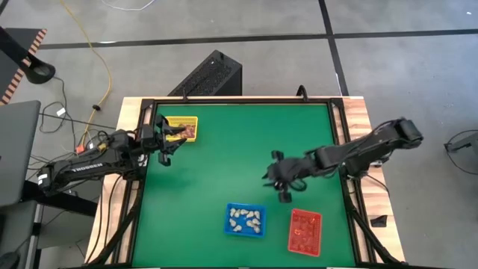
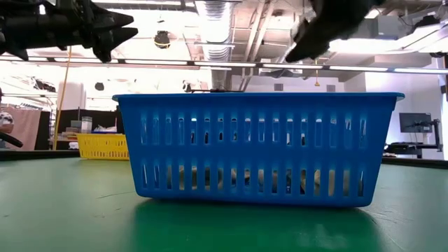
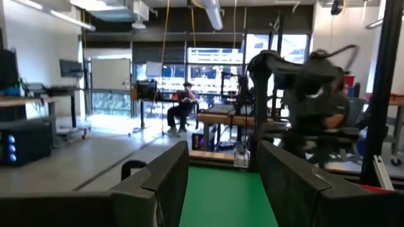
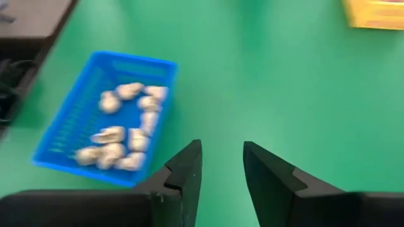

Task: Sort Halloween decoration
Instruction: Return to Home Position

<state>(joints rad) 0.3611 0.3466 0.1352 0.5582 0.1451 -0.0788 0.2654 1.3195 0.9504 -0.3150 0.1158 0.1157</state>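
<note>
My right gripper point(image 4: 221, 150) hangs with fingers parted, empty. Cream trinkets point(image 4: 112, 133) lie jumbled, no shared heading, in the blue tray point(image 4: 136, 63) near them. My left gripper point(image 3: 221, 154) is spread too, by the yellow tray point(image 1: 183, 119).

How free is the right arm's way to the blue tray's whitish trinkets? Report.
Likely free: the right gripper hangs open over the mat beside the blue tray, whose top is open, nothing between it and the whitish trinkets.
</note>
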